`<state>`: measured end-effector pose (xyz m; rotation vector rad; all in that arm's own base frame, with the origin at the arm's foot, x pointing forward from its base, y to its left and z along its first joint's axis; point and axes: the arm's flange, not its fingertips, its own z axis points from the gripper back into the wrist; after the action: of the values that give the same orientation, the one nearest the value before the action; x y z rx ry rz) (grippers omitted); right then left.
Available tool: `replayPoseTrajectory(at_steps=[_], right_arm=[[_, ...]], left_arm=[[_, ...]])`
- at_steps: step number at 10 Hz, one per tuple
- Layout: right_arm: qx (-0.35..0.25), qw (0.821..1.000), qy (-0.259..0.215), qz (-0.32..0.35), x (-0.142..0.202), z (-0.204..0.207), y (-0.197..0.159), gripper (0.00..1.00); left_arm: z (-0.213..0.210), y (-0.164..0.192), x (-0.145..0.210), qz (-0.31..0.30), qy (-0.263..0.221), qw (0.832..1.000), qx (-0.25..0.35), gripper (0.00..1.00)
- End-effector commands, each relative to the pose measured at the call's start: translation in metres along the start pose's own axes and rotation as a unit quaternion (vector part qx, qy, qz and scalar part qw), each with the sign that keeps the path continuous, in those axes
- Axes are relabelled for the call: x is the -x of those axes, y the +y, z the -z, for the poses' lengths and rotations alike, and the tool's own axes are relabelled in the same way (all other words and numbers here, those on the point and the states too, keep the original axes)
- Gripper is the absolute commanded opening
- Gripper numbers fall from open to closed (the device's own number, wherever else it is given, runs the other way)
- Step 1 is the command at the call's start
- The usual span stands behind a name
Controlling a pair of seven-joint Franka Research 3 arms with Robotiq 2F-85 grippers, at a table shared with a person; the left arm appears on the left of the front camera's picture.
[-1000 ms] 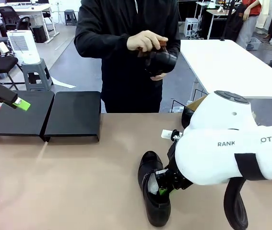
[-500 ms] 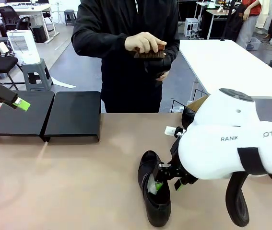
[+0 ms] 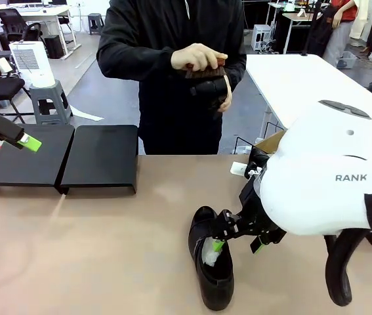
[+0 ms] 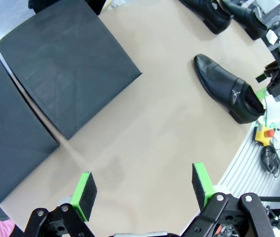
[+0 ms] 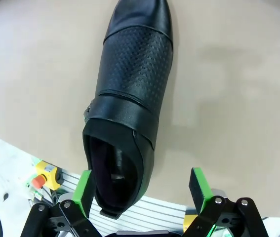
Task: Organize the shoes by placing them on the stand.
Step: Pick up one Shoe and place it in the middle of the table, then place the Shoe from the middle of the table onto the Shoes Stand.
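well, tan tabletop (image 3: pixel 94 262), black stand (image 3: pixel 100 157), grey floor (image 3: pixel 113 98)

Front view: fixed at the robot's side of the table (image 3: pixel 94 249), facing the person (image 3: pixel 166 98) across it. Left wrist view: high, looking down on stand (image 4: pixel 70 64) and shoe (image 4: pixel 224 87). Right wrist view: close above the same shoe, shared by all three.

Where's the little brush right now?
In the front view, the brush is across the table, under the person's hand, against the black shoe they hold.
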<state>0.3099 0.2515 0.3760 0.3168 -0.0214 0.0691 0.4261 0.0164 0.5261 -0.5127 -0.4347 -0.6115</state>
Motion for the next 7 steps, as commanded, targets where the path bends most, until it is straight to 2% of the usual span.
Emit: replayPoseTrajectory(at_steps=[1, 7], right_arm=[[0.000, 1.000, -0.007, 0.004, -0.0055, 0.0095, -0.0015, 1.00], [0.000, 1.000, -0.007, 0.004, -0.0055, 0.0095, -0.0015, 1.00]], left_arm=[[-0.0014, -0.0001, 0.0001, 0.006, -0.006, 1.000, 0.008, 1.00], [-0.0014, -0.0001, 0.0001, 0.006, -0.006, 1.000, 0.008, 1.00]])
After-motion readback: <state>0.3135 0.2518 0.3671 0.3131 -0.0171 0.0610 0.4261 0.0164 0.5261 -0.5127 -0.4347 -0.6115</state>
